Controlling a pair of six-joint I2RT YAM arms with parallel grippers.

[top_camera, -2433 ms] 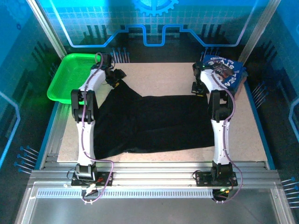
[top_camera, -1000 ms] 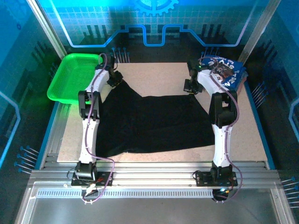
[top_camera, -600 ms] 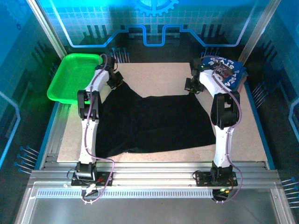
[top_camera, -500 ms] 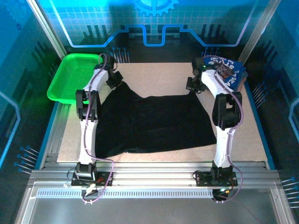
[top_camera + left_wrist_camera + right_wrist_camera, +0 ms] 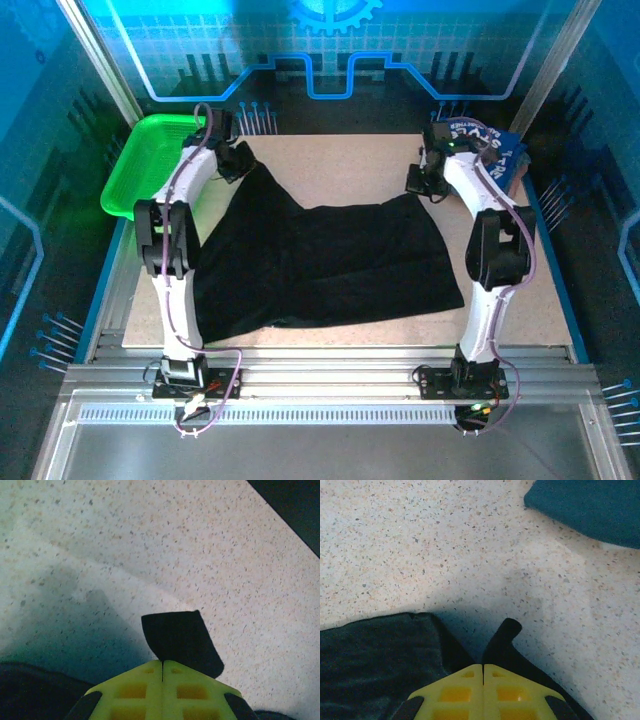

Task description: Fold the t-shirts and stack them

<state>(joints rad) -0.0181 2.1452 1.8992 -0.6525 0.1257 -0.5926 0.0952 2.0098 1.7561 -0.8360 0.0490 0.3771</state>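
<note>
Lying crosswise, left-to-right: black t-shirt (image 5: 320, 262)

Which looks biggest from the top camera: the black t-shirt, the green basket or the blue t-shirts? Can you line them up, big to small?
1. black t-shirt: spread out, by far the biggest.
2. green basket.
3. blue t-shirts: folded, and the right arm covers part of them, so the pile is a bit bigger than it looks.

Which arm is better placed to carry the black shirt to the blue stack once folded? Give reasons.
Right, probably. The right tool pinches the black t-shirt at its far right corner, close beside the folded blue t-shirts; the left tool pinches the far left corner, by the green basket.
</note>
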